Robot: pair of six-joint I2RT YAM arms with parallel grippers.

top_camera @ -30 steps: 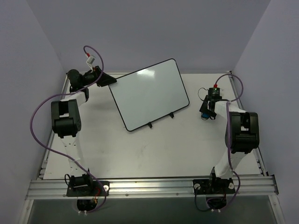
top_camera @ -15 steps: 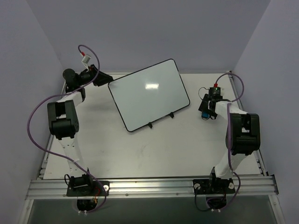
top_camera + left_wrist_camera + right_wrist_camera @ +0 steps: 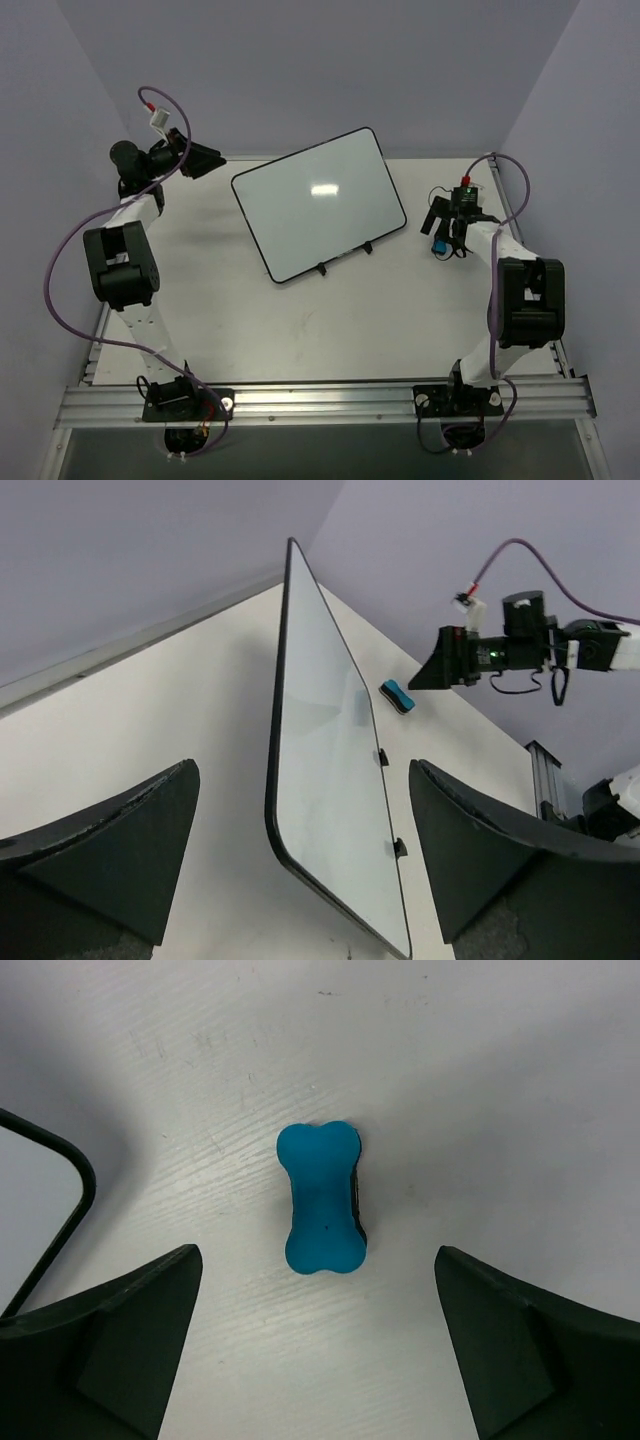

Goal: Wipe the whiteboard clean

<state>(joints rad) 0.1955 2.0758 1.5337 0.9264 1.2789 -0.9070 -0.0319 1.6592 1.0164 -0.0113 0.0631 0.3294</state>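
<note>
Near edge: a metal rail (image 3: 320, 398) runs across the front of the desk (image 3: 300, 330), and both arm bases are fixed to it.
Open room: a broad bare stretch of desk lies between the rail and the whiteboard (image 3: 320, 202), with narrower strips on each side of the board.
Left side: the left arm (image 3: 122, 270) reaches up along the left edge. The left jaws are spread wide with nothing between them, raised by the far-left corner and facing the board's left short edge, clear of it.
Right side: the right arm (image 3: 525, 300) stretches to the far right. The right jaws are wide and point down over a blue eraser (image 3: 322, 1198), which lies between them untouched.
Eraser: bone-shaped, lying flat on the desk near the board's right short edge but apart from it.
Whiteboard: far middle of the desk, turned at an angle, propped on two small black feet on its near long edge. It has a glossy white face with one patch of glare, a thin black frame and rounded corners. No writing can be made out.
Surface: white, faintly scuffed and grained.
Room: plain lilac walls close in on the left, right and back.
</note>
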